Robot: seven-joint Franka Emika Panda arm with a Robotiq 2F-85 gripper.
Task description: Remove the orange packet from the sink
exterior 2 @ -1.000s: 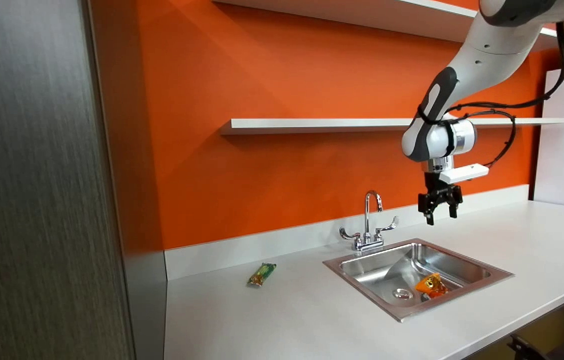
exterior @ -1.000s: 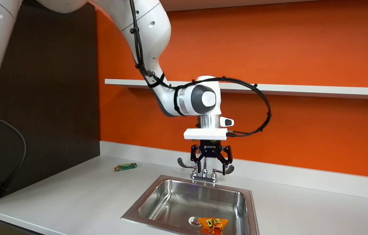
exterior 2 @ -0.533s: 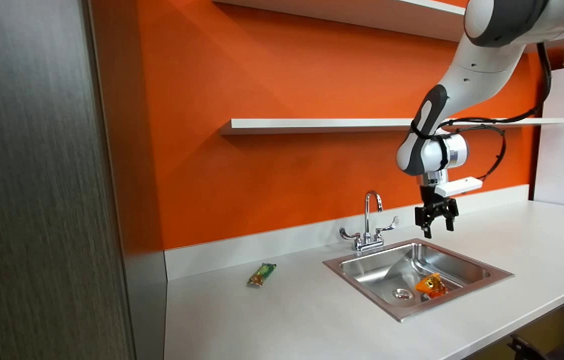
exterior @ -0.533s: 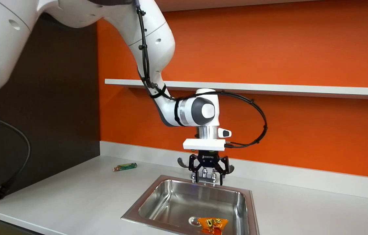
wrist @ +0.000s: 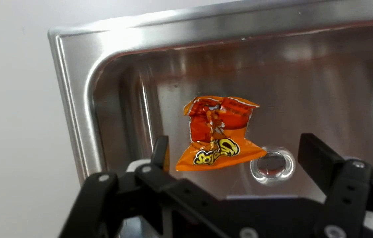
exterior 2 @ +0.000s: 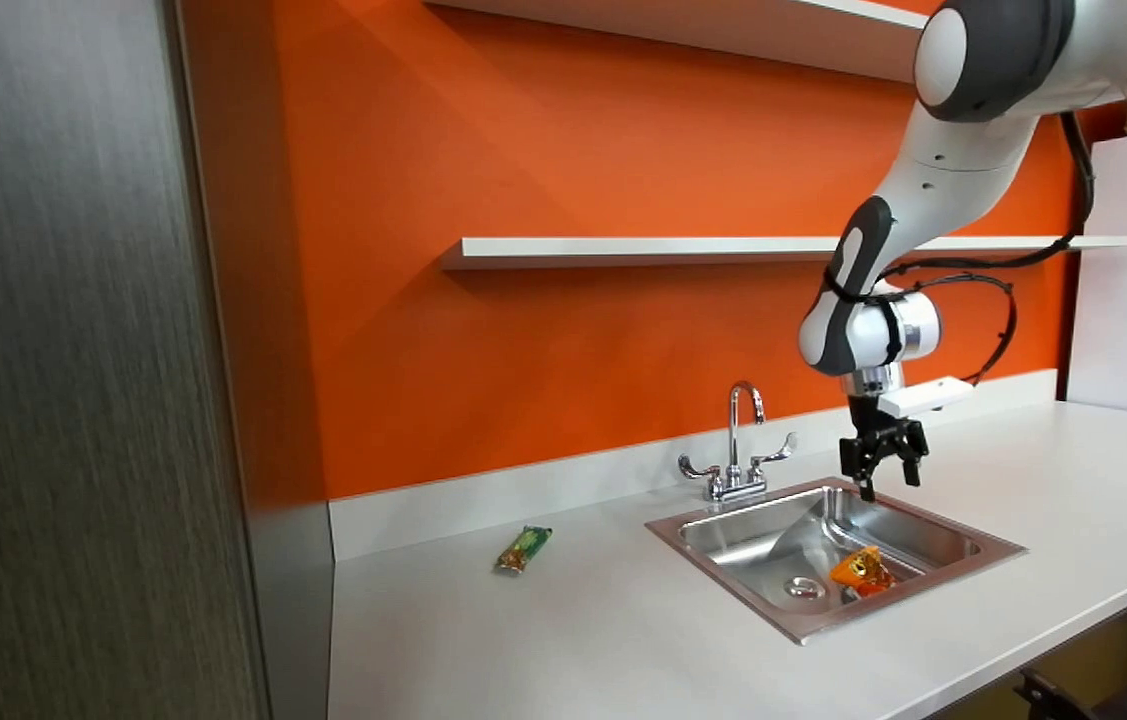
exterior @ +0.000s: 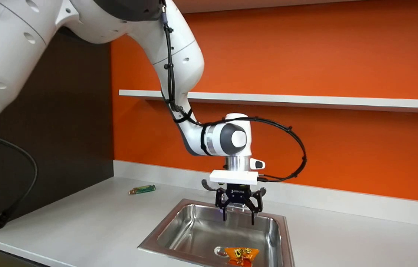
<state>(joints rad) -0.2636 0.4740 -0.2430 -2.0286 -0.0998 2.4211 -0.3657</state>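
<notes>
While the gripper (exterior: pixel 239 220) hangs over the sink (wrist: pixel 75 99), its fingers (wrist: pixel 160 150) are spread wide with nothing pinched. My read: approach, pre-grasp; pinch and lift-out not yet done. The tips are still above the rim; can't tell how high.

Orange packet (wrist: pixel 217 132) is lower down, on the basin floor, yellow lettering up, film creased. Wrist view: sideways it falls between the fingers, but nearer the one at picture left, and its red half lies past the tips.

Failure modes, my guess:
- Straight drop may land short or bite only the flared lettered end. Cause: packet reaches past the tips. Wants a shift over it, then down.
- Packet skates or spins on closing. Cause: off-centre, so the near finger touches first; steel looks slick.
- Film slips out on lift. Cause: shallow bite. Overcorrect and the tips hit the basin floor.

Next to it, the drain (wrist: pixel 272 164): one packet corner overlaps its ring in the wrist view; can't tell if they touch. Doubt it snags. Basin wall is near too; going sideways before clearing the rim could knock the packet back in.

Faucet (exterior 2: pixel 733 440) stands apart from the gripper in an exterior view; low risk unless the lift swings that way. Green wrapper (exterior 2: pixel 524 549) is well off on the countertop (exterior 2: pixel 483 640), not the target.
</notes>
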